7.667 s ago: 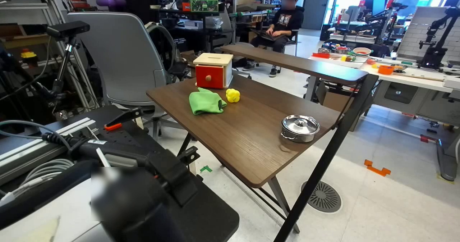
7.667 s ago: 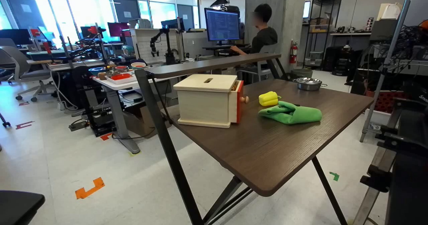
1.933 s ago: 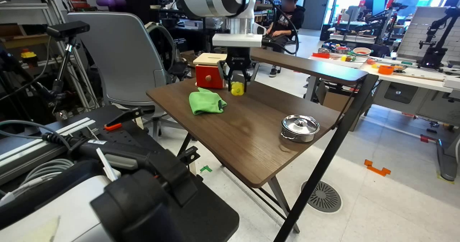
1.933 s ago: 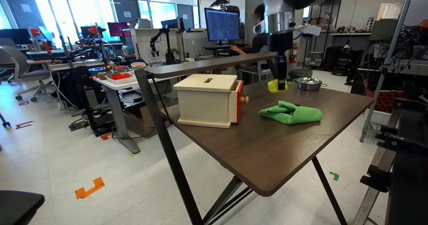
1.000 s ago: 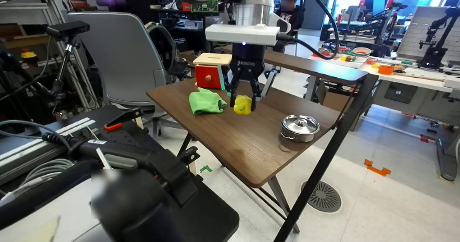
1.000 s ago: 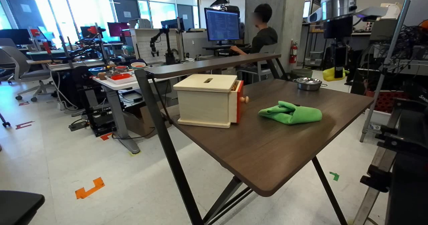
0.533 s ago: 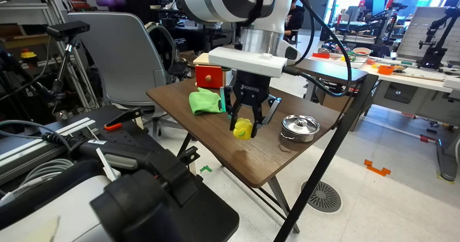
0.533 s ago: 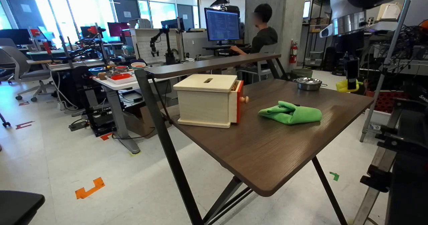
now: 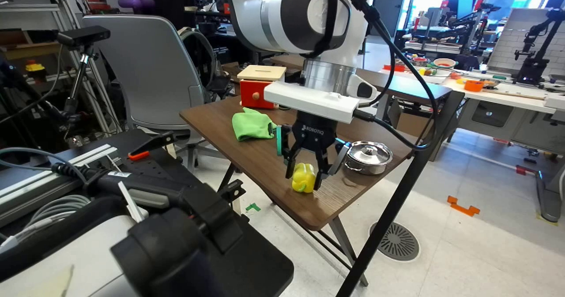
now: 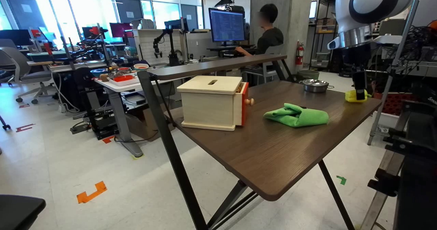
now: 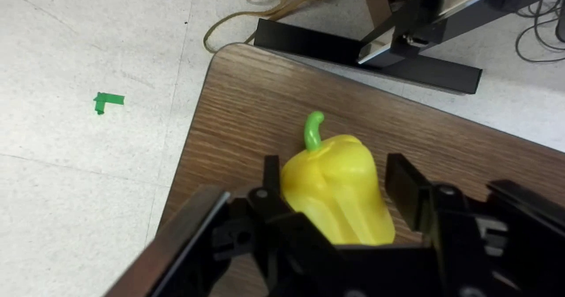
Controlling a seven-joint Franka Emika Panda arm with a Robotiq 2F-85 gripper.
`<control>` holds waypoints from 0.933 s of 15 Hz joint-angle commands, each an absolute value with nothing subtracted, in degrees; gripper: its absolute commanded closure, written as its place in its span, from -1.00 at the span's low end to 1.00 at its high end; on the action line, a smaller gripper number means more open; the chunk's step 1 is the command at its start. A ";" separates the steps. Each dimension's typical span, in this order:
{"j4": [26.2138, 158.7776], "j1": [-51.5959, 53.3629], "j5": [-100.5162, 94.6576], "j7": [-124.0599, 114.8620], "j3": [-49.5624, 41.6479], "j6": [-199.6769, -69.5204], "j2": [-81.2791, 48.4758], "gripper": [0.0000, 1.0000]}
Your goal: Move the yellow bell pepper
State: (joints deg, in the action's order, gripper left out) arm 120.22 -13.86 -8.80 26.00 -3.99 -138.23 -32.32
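The yellow bell pepper (image 11: 335, 186), with a green stem, lies on its side on the brown tabletop near a corner. My gripper (image 11: 334, 173) stands around it, open. A strip of wood shows between the pepper and the right-hand finger (image 11: 404, 191) in the wrist view, while the other finger is against its side or very close to it. An exterior view has the pepper (image 9: 303, 178) low between the fingertips of the gripper (image 9: 303, 181). From the side, the pepper (image 10: 351, 96) is partly covered by a finger. Its lower end is hidden by the gripper body in the wrist view.
A lidded metal pot (image 9: 370, 156) stands beside the arm. Further along the table are a green cloth (image 9: 252, 124) and a wooden box (image 10: 209, 108) with a red drawer. A raised shelf (image 10: 218, 66) runs along one side. The table's rounded corner (image 11: 234, 52) is close to the pepper.
The gripper has carried the pepper away from the box side towards the table's far-end corner and lowered it onto the top. Its fingers have parted, leaving a gap on one side.
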 commanded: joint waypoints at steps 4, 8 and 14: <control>120.26 -14.25 -8.53 25.22 -4.15 -138.41 -29.49 -1.00; 123.77 -13.88 -7.56 25.31 -3.36 -138.72 -21.53 -1.00; 122.70 -12.65 -6.34 25.76 -2.92 -135.83 -19.09 -1.00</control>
